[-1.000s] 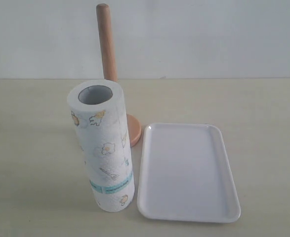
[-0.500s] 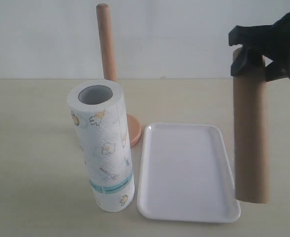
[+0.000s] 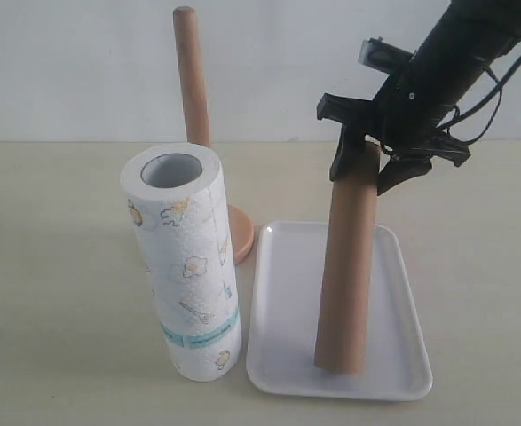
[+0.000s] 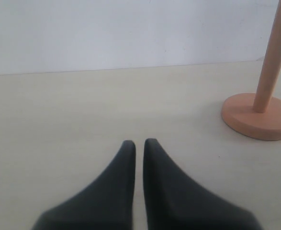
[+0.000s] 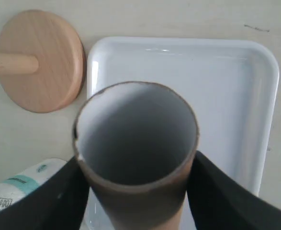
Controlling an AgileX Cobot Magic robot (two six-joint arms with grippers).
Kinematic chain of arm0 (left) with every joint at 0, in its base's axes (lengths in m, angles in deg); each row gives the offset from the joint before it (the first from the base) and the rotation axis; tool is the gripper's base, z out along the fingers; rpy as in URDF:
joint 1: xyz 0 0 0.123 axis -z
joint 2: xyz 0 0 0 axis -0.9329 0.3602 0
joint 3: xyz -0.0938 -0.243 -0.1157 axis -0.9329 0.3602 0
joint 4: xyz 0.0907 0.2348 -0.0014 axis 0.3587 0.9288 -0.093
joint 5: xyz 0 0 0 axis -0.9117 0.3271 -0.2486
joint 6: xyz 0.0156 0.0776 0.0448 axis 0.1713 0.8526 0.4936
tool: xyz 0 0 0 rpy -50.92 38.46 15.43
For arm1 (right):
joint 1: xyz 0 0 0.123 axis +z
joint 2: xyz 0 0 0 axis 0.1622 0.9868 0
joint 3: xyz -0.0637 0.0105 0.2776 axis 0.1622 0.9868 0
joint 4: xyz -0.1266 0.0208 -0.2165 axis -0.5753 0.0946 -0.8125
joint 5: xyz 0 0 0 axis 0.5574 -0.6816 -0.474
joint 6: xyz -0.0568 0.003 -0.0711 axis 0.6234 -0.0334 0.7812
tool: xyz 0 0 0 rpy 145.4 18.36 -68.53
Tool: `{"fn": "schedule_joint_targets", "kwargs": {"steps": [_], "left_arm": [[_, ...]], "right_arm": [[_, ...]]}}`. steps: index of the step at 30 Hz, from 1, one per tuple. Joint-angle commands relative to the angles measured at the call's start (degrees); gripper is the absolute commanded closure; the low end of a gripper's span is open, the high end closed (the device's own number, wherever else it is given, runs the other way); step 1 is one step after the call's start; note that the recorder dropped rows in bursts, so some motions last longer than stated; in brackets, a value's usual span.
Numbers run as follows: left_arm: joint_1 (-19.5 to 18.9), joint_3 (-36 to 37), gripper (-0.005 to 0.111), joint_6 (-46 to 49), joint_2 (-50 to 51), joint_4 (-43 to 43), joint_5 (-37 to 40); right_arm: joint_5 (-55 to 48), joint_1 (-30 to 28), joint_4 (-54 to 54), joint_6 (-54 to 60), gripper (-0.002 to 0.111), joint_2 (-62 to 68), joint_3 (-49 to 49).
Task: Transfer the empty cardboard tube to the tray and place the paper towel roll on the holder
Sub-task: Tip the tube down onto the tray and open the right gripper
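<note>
The empty cardboard tube [image 3: 349, 257] stands nearly upright, leaning a little, with its lower end over the near part of the white tray [image 3: 282, 293]; I cannot tell whether it touches. My right gripper [image 3: 365, 158] is shut on the tube's top end. From the right wrist I look down the hollow tube [image 5: 136, 143] with a black finger on each side of it, above the tray [image 5: 226, 86]. The paper towel roll [image 3: 185, 266] stands upright left of the tray, in front of the wooden holder [image 3: 192, 80]. My left gripper [image 4: 139, 142] is shut and holds nothing, well above the table.
The holder's round base [image 3: 241, 232] sits close to the tray's far left corner, and its pole is bare. In the left wrist view the holder [image 4: 267, 72] stands off to one side of the gripper. The left arm is outside the exterior view.
The right arm came in from the right carrying the tube, then moved left and lower, so the tube now hangs over the tray. The roll, holder and tray stayed put.
</note>
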Motion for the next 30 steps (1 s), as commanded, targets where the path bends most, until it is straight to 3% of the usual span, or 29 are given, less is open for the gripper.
{"fn": "schedule_joint_targets", "kwargs": {"steps": [1, 5, 26, 30], "left_arm": [[0.2, 0.2, 0.101, 0.3, -0.2, -0.6, -0.2], [0.2, 0.2, 0.101, 0.3, -0.2, -0.6, -0.2], [0.2, 0.2, 0.101, 0.3, -0.2, -0.6, -0.2], [0.2, 0.2, 0.101, 0.3, -0.2, -0.6, -0.2]], "right_arm": [[-8.2, -0.1, 0.0, -0.7, 0.109, 4.6, -9.8], [-8.4, -0.1, -0.2, -1.4, 0.109, 6.4, -15.9], [-8.4, -0.1, -1.2, -2.3, 0.109, 14.8, -15.7], [-8.4, -0.1, -2.5, -2.6, 0.103, 16.3, -15.7]]}}
